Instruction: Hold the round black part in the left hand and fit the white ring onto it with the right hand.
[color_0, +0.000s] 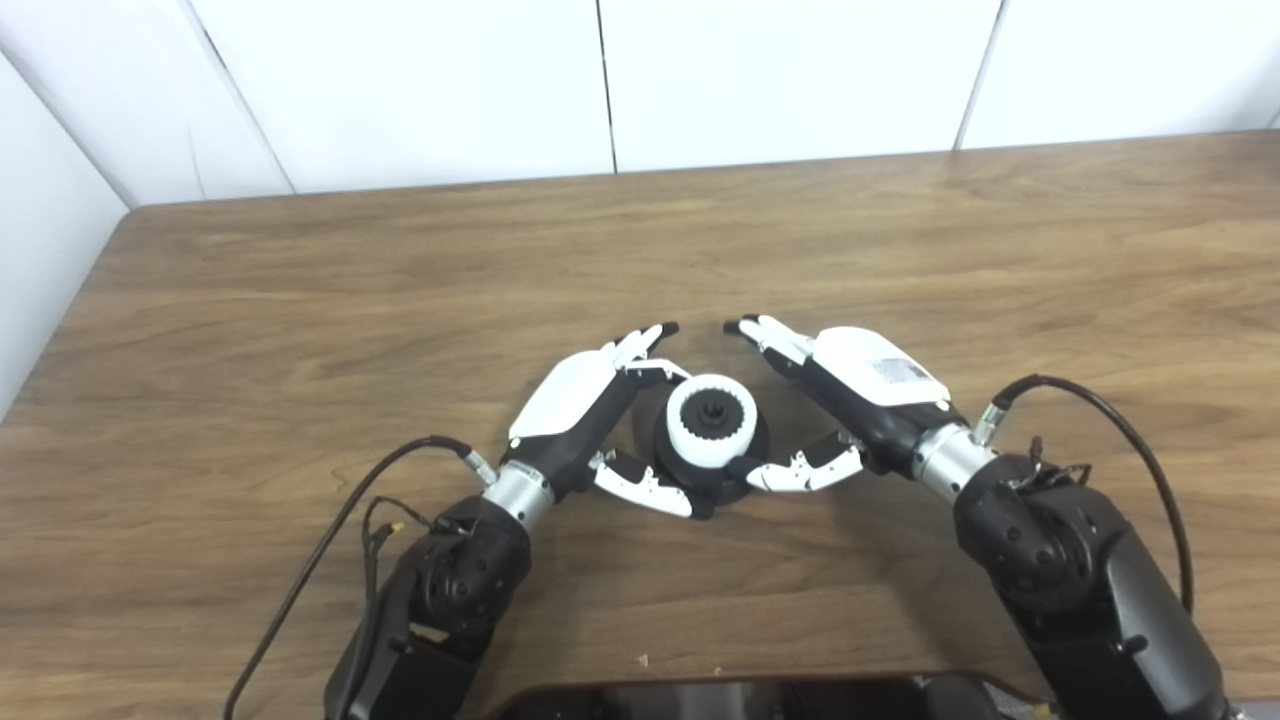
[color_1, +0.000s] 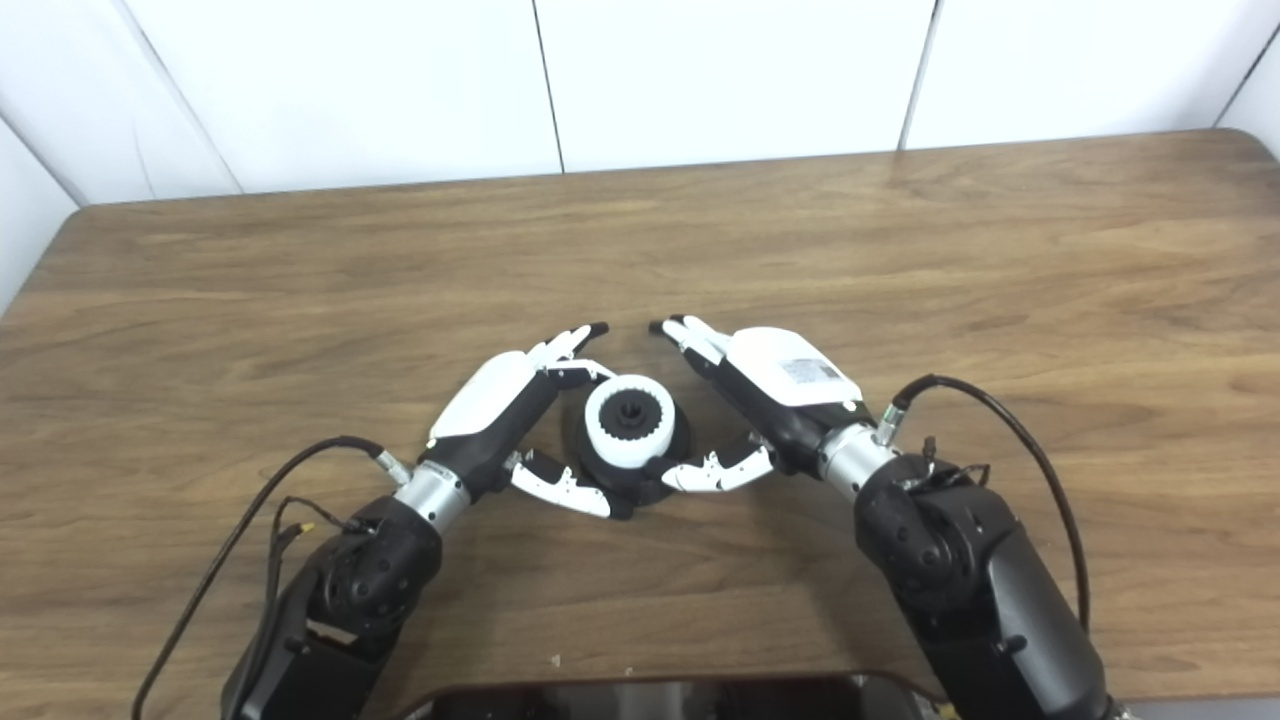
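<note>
The round black part (color_0: 712, 480) stands on the wooden table (color_0: 300, 300) near its front middle. The white toothed ring (color_0: 711, 420) sits on top of it, around a black hub. My left hand (color_0: 585, 410) cups the part from the left with its fingers spread; the thumb lies by the base and one finger bends toward the ring. My right hand (color_0: 860, 385) is on the right side, open, with its fingers stretched past the part and its thumb at the base. Neither hand lifts the part.
A dark glossy object (color_0: 740, 700) lies at the table's front edge between my arms. Cables loop off both wrists. White wall panels (color_0: 600, 80) stand behind the table's far edge.
</note>
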